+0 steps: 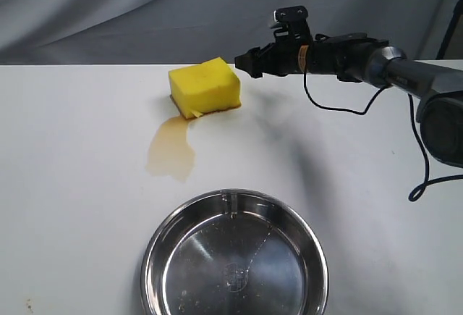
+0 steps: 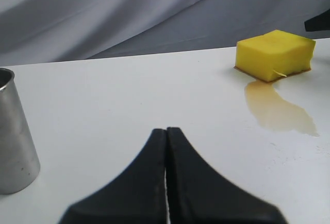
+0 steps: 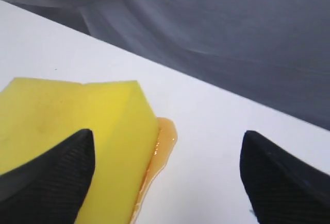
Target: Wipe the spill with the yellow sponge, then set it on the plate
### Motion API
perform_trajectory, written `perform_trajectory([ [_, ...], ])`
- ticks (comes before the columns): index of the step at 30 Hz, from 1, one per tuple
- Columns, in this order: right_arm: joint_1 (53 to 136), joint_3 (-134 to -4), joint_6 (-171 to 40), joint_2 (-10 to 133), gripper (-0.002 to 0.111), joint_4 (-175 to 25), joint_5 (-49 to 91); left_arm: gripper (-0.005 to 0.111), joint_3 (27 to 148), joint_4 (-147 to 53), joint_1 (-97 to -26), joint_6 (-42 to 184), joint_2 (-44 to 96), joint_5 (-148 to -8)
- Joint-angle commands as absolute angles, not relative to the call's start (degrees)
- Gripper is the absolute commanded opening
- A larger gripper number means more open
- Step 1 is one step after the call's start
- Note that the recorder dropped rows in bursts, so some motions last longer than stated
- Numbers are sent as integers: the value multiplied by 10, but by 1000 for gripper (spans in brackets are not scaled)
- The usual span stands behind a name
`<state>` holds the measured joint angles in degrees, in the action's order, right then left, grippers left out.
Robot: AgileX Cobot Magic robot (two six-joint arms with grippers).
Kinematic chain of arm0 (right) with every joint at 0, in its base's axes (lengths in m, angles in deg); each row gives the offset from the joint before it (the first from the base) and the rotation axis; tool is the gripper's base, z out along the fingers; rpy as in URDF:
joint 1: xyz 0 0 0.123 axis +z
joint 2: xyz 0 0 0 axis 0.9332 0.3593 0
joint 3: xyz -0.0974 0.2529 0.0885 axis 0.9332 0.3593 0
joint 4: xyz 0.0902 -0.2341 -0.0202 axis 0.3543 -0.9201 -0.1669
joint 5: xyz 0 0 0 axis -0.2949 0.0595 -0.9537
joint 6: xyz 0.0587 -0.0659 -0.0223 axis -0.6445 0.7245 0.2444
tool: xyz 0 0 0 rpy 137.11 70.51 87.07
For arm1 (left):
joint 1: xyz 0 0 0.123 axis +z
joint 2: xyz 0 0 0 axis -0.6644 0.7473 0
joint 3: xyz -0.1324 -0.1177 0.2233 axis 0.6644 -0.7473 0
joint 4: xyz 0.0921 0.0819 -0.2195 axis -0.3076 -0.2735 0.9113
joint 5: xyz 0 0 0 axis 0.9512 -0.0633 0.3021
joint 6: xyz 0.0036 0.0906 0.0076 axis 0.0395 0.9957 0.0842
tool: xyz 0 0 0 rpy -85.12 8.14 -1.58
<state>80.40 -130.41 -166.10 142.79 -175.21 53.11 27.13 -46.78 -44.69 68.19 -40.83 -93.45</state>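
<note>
The yellow sponge [image 1: 205, 83] lies flat at the back of the white table, the spill's wet edge underneath. The amber spill [image 1: 172, 148] runs from the sponge's front edge toward the steel plate [image 1: 155, 242] at the front. My right gripper [image 1: 244, 61] hangs open just right of the sponge and slightly above it. In the right wrist view the sponge [image 3: 67, 116] and the spill's wet edge [image 3: 166, 134] sit between and below the right gripper's [image 3: 167, 141] spread jaws, which hold nothing. My left gripper [image 2: 166, 130] is shut and empty, well short of the sponge [image 2: 275, 53] and spill [image 2: 278, 110].
A steel cup [image 2: 13, 131] stands on the table beside the left gripper, seen only in the left wrist view. Grey cloth [image 1: 108, 11] hangs behind the table's far edge. A black cable [image 1: 340, 108] droops from the right arm.
</note>
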Motion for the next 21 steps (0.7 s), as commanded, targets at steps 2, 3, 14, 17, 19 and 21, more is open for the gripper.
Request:
perform_trajectory([
  [2,801,-1307,-1644,1428,71,-1752,567,0,269,-463,-450,681,-411,-933],
  [3,801,-1307,-1636,1428,71,-1752,578,0,269,-463,-450,681,-411,-933],
  [14,801,-1306,-1621,1439,59,-1752,604,0,269,-463,-450,681,-411,-933],
  [17,801,-1304,-1616,1448,59,-1752,605,0,269,-463,-450,681,-411,-933],
  [19,801,-1304,-1616,1453,59,-1752,611,0,269,-463,-450,681,-411,-933],
  [21,801,-1304,-1613,1454,59,-1752,617,0,269,-463,-450,681,-411,-933],
])
